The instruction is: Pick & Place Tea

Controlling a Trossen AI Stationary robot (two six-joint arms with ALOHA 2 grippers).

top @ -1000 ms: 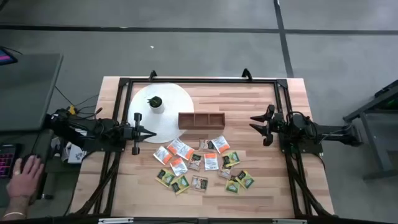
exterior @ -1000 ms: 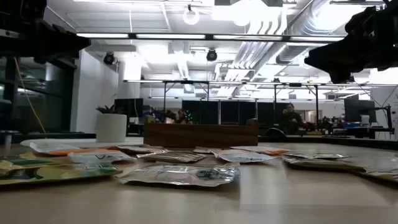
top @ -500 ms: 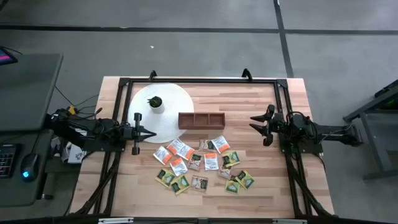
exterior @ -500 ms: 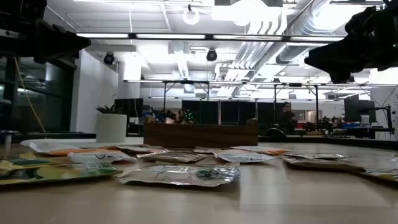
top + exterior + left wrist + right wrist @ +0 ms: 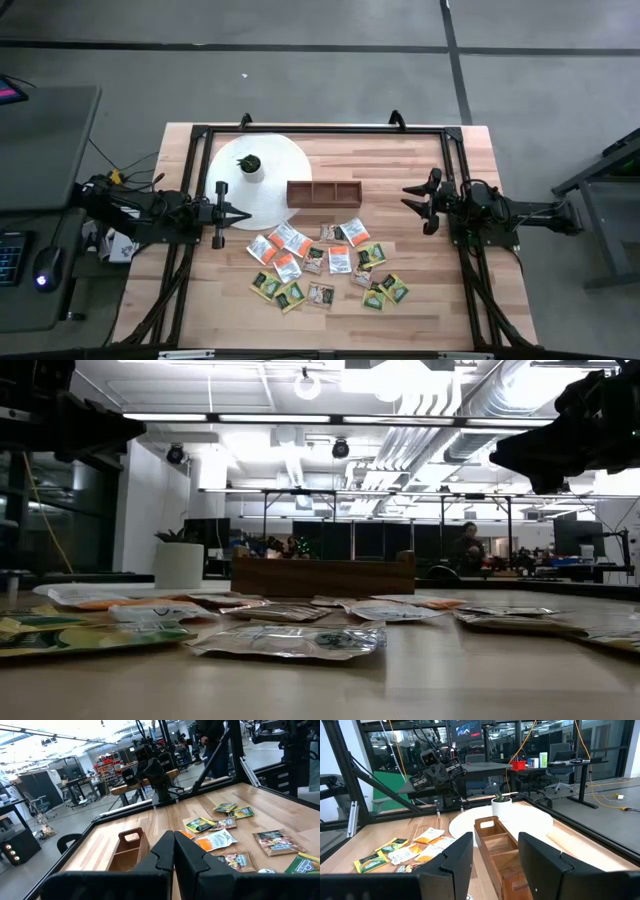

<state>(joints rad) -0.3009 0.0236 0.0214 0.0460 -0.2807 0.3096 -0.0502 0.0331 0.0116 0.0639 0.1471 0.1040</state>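
Overhead, tea sachets (image 5: 325, 262) overlap at lower centre of the worktop (image 5: 420, 300); left hand (image 5: 247, 214) pressed together, right hand (image 5: 404, 198) apart. Overlaps risk a double pick.

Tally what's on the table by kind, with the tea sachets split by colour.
Orange-and-white sachets: 6
Green-and-yellow sachets: 5
Brownish sachets: 4
Wooden box: 1
White disc: 1
Small potted plant: 1
Total: 18. Some sachets overlap, so the colour split is approximate.
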